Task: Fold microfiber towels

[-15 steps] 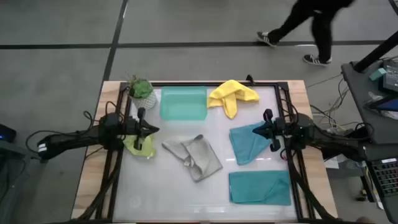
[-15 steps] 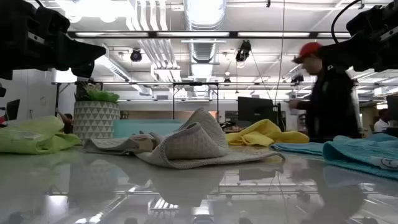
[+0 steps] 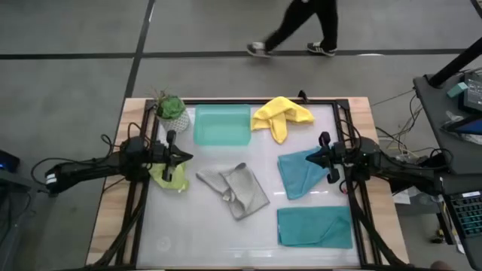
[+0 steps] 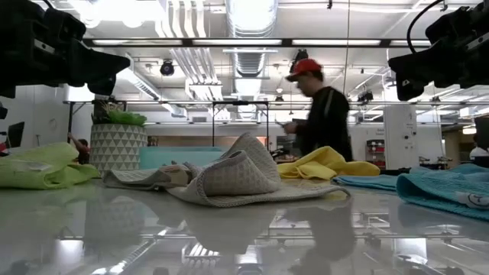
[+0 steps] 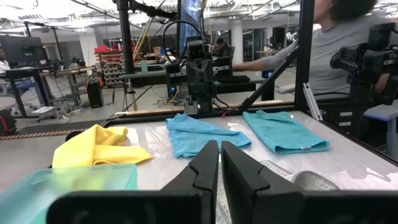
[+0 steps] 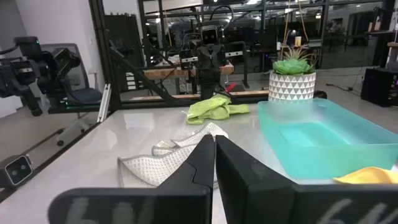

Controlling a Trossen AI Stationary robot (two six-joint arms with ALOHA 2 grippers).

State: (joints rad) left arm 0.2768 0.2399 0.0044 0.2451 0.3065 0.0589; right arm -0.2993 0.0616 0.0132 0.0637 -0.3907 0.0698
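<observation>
Left gripper [image 3: 183, 156]: fingers closed together on nothing, raised above the lime green towel [image 3: 167, 177] at the table's left edge.
Potted plant [image 3: 170, 108]: far left corner.
Mint tray [image 3: 222, 126]: beside the plant.
Grey towel [image 3: 235, 190]: crumpled, mid-table.
Yellow towel [image 3: 281, 115]: bunched, far side.
Teal towels: one [image 3: 301, 171] rumpled, one [image 3: 315, 226] flat, near right.
Right gripper [image 3: 312, 159]: closed, empty, above the rumpled teal towel.
Person [image 3: 300, 24]: walking beyond the table.

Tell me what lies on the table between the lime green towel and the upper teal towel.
The crumpled grey towel lies between the lime green towel and the upper teal towel, in the high view.
</observation>
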